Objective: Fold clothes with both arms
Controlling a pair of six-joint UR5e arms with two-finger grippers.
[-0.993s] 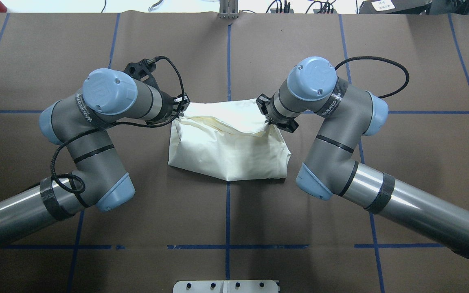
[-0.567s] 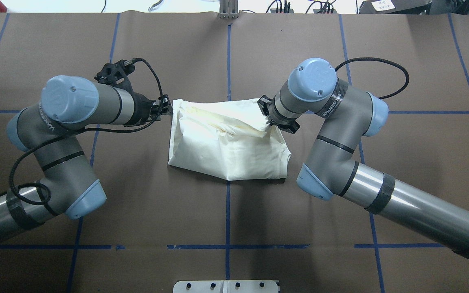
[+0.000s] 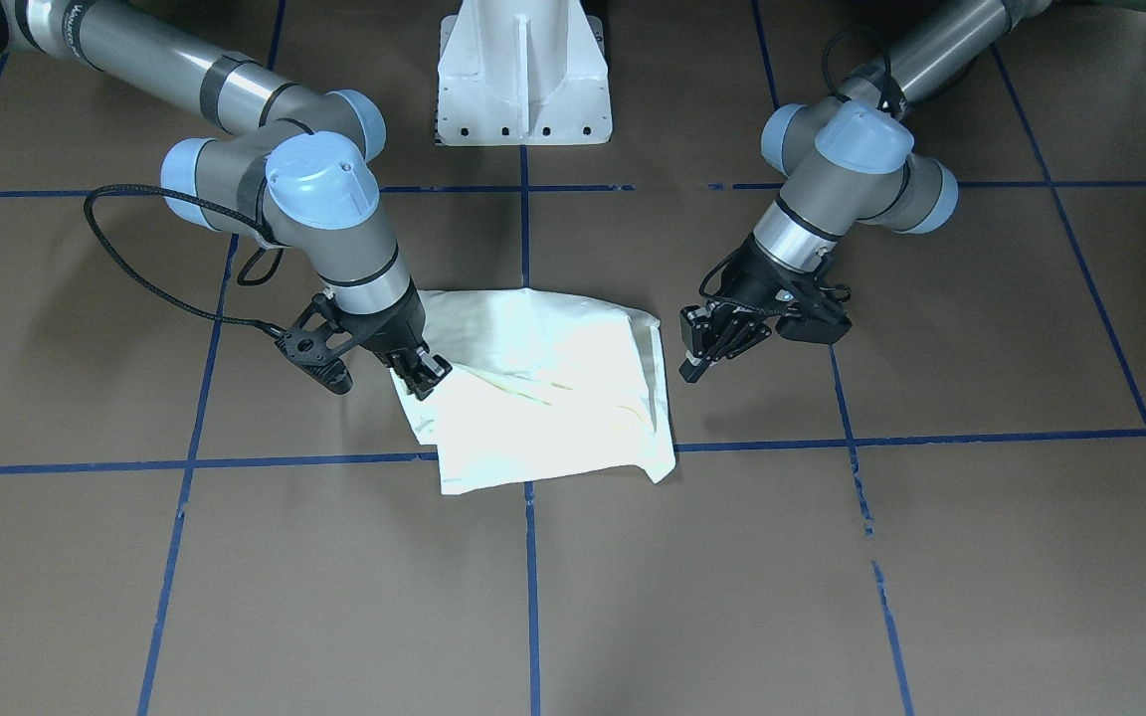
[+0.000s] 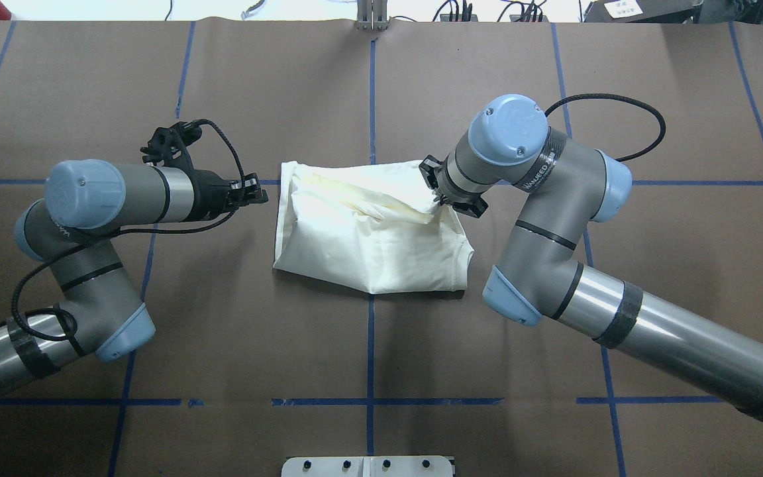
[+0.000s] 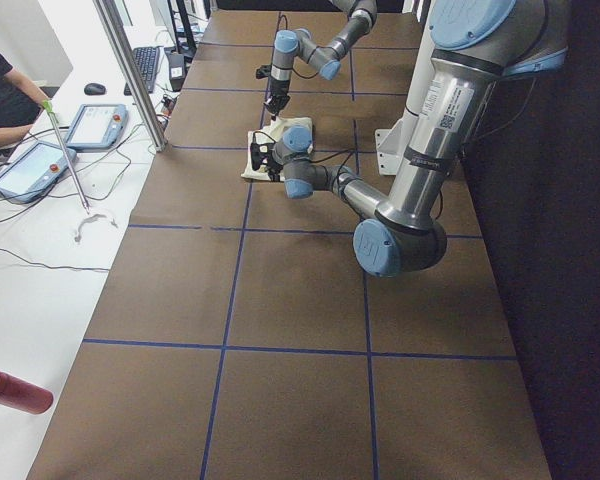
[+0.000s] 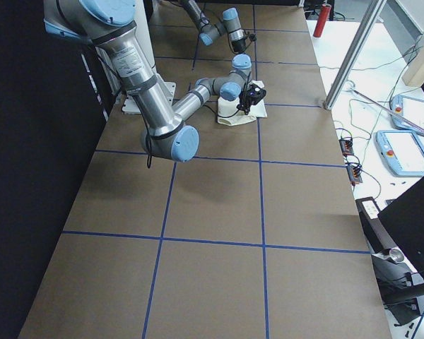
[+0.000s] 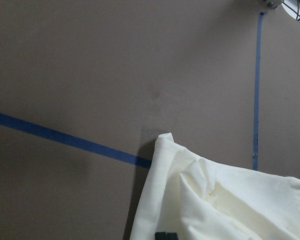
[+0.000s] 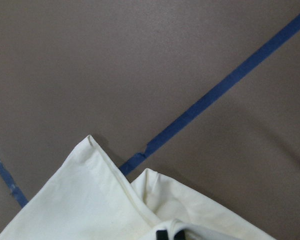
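Folded shirt (image 4: 368, 245) at the middle of the brown table (image 4: 368, 371), astride the blue centre line (image 4: 370, 344), plain side up with no print showing; its long axis runs left to right across the table, a little askew, the near edge slanting toward the robot at its right end; which end holds the collar cannot be told; at the far edge, the right gripper (image 4: 436, 201) is clenched on a raised ridge of cloth at the far right corner, unmoved over the last second; the left gripper (image 4: 259, 195), a second ago on the far left corner, has drawn back leftward and now stands apart from the shirt, empty and pointing toward it; its jaws are shut; the left corner lies where it was set down, so the left half of this fold appears finished, while the right half waits on a release, after which the ridge should settle
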